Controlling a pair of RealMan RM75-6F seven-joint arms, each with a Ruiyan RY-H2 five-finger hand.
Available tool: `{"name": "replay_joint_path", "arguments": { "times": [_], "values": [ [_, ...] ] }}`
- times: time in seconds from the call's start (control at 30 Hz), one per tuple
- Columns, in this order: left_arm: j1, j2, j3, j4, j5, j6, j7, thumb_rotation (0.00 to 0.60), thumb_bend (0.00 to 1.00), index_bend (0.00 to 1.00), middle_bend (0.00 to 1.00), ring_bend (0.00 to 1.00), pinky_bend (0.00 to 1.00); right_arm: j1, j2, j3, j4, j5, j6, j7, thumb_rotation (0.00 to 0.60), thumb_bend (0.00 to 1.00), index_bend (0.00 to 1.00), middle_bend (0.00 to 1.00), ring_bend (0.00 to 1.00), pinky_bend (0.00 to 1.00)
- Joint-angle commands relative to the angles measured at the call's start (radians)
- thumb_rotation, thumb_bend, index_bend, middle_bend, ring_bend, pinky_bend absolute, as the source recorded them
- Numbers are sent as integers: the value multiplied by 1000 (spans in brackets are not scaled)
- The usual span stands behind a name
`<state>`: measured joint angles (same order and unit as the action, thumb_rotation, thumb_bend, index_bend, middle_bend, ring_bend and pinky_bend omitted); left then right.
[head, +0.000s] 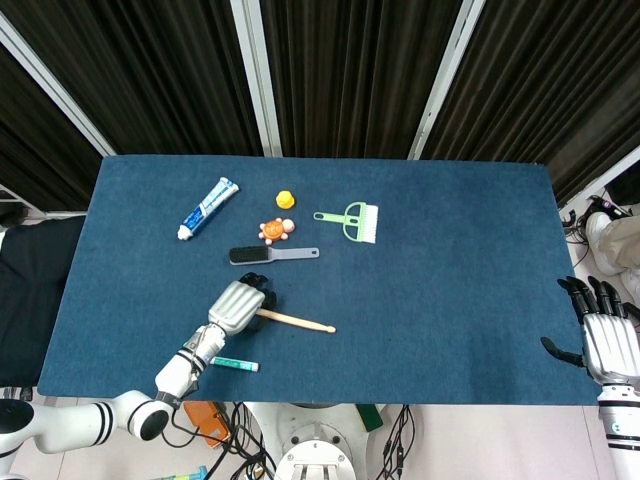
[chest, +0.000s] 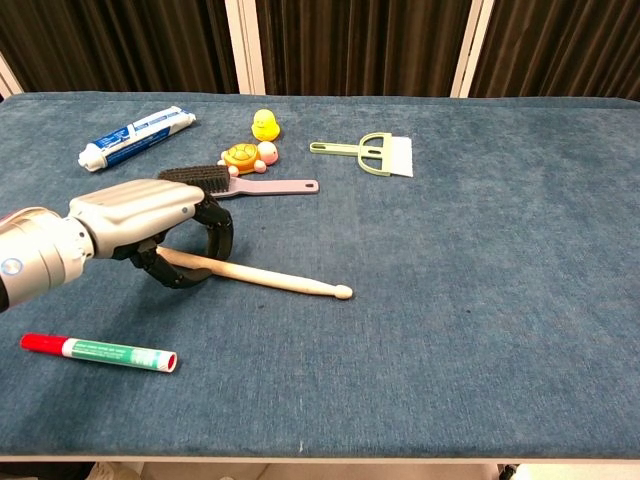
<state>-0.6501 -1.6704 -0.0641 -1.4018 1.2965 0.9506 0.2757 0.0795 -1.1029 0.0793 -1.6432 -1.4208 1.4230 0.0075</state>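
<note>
Wooden drumstick (chest: 270, 278) lies flat on the counter (chest: 480, 260), so no lift yet. My left robot hand (chest: 150, 215) has its fingers curled around the butt end. The right robot hand (head: 605, 335) hangs open off the edge, holding nothing.

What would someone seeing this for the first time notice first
The eye goes to the silver left hand near the table's front left, its dark fingers curled around the butt end of a wooden drumstick lying on the blue table. A red-capped marker lies in front of it, and the right hand hangs open off the table's right edge.
</note>
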Motion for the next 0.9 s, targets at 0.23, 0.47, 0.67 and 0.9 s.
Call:
{"name": "replay_joint_path", "arguments": {
  "times": [0.23,0.47,0.67,0.9],
  "values": [
    [5,-3,9,13,17,5,-27,600,433,536,557,218,187,0,0,1,-1,1,0,3,600,292,203,177,71,0],
    [11,8,7,15,18,7,-55,600,494,575,599,249,195,-1,1,2,-1,3,0,6,600,292,203,177,71,0],
    [15,22,5,2,32,16,-93,600,507,590,610,263,215,-1,1,2,-2,4,1,4,600,292,203,177,71,0],
    [15,48,4,-31,50,4,-172,600,508,591,610,264,215,-2,1,2,-3,6,1,4,600,292,203,177,71,0]
  ]
}}
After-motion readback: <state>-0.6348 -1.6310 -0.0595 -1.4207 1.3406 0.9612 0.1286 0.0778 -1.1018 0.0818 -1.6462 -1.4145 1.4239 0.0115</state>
